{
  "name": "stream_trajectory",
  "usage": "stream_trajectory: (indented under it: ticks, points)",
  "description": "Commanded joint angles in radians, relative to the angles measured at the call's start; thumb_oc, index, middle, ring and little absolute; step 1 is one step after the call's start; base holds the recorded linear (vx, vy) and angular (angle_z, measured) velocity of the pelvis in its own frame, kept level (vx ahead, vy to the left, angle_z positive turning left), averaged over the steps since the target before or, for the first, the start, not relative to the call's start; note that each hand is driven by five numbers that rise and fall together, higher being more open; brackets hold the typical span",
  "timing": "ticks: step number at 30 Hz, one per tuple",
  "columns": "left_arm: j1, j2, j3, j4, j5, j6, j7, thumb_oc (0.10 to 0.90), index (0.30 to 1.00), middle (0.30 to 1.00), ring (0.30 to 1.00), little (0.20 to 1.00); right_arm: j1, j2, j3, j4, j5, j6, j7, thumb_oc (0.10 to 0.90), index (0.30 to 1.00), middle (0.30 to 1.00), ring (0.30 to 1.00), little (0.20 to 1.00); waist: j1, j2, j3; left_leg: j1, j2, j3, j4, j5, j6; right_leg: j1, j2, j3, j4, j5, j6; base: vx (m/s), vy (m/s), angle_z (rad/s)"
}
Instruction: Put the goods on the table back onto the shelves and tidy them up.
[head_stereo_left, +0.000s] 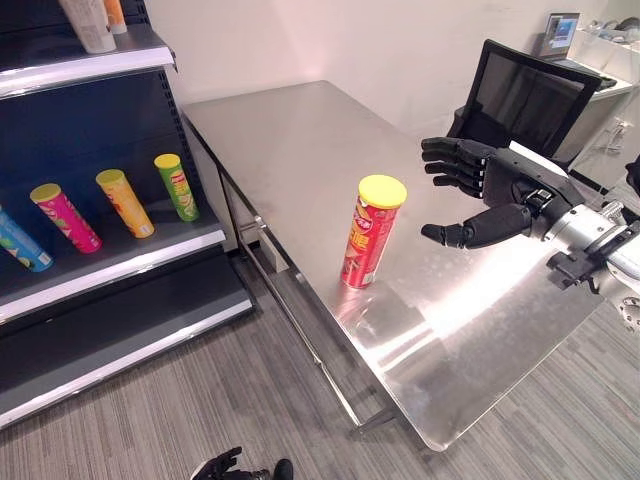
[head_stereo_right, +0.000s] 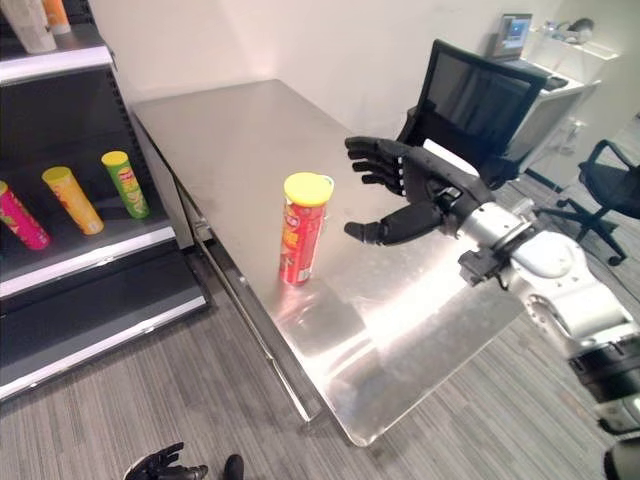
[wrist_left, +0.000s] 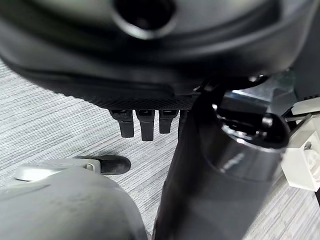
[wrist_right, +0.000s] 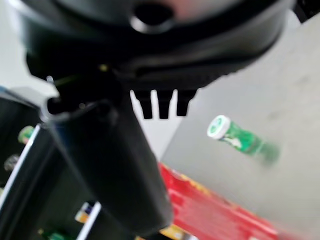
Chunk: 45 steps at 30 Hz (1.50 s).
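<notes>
The right hand is dark, almost black, with segmented, blocky fingers and a thicker rounded thumb. Its back is a flat, angular plate. Behind it a black collar joins a polished silver-grey wrist, then a rounded pale grey forearm shell with dark joints. The left hand is equally dark.

A canister was stood upright on the table, near its front edge. The right hand was held just to the canister's right, apart from it. To the table's left, a shelf unit was placed, with four canisters standing side by side on one shelf. Behind the table, a chair was set.
</notes>
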Motion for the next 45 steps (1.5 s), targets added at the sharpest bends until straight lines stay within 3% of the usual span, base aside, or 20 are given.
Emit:
stream_trajectory:
  ticks: [1,20,27,36,45]
  points:
    - [-0.021,0.003,-0.062,0.037,0.019,-0.024,-0.012,0.8,0.9,0.9,0.9,0.9,-0.186,0.002,-0.016,0.011,0.026,-0.07,-0.054,0.8,0.9,0.9,0.9,0.9,0.064,-0.008,-0.031,0.09,0.077,0.039,0.01,-0.132,-0.077,-0.022,-0.074,-0.019,0.006,0.005,0.104,0.01,-0.025,0.1]
    - [-0.028,0.008,-0.085,0.035,-0.003,-0.024,-0.009,0.8,0.9,0.9,0.9,0.9,-0.309,0.082,0.108,0.126,0.045,-0.048,-0.061,0.8,0.9,0.9,0.9,0.9,0.091,-0.008,-0.025,0.077,0.075,0.01,0.01,-0.127,-0.078,-0.015,-0.077,-0.05,0.006,-0.001,0.1,0.0,-0.005,0.04]
    - [-0.031,0.006,-0.087,0.041,-0.001,-0.025,-0.012,0.8,0.9,0.9,0.9,0.9,-0.366,0.054,0.187,0.118,0.04,-0.038,-0.044,0.8,0.9,0.9,0.9,0.9,0.097,-0.015,-0.024,0.069,0.074,0.0,0.01,-0.124,-0.079,-0.018,-0.078,-0.061,0.006,-0.003,0.1,0.0,0.002,0.07]
    - [-0.025,0.008,-0.087,0.042,0.013,-0.026,-0.017,0.8,0.9,0.9,0.9,0.9,-0.341,0.013,0.172,0.091,0.059,-0.044,-0.029,0.8,0.9,0.9,0.9,0.9,0.095,-0.02,-0.027,0.068,0.073,-0.005,0.01,-0.126,-0.081,-0.018,-0.078,-0.067,0.006,-0.005,0.102,0.0,-0.001,0.03]
    - [-0.032,0.013,-0.09,0.027,0.008,-0.029,-0.017,0.8,0.9,0.9,0.9,0.9,-0.402,-0.007,0.249,0.095,0.052,-0.031,-0.012,0.8,0.9,0.9,0.9,0.9,0.088,-0.021,-0.03,0.076,0.076,0.007,0.01,-0.131,-0.081,-0.016,-0.078,-0.055,0.006,-0.003,0.102,0.0,0.0,0.0]
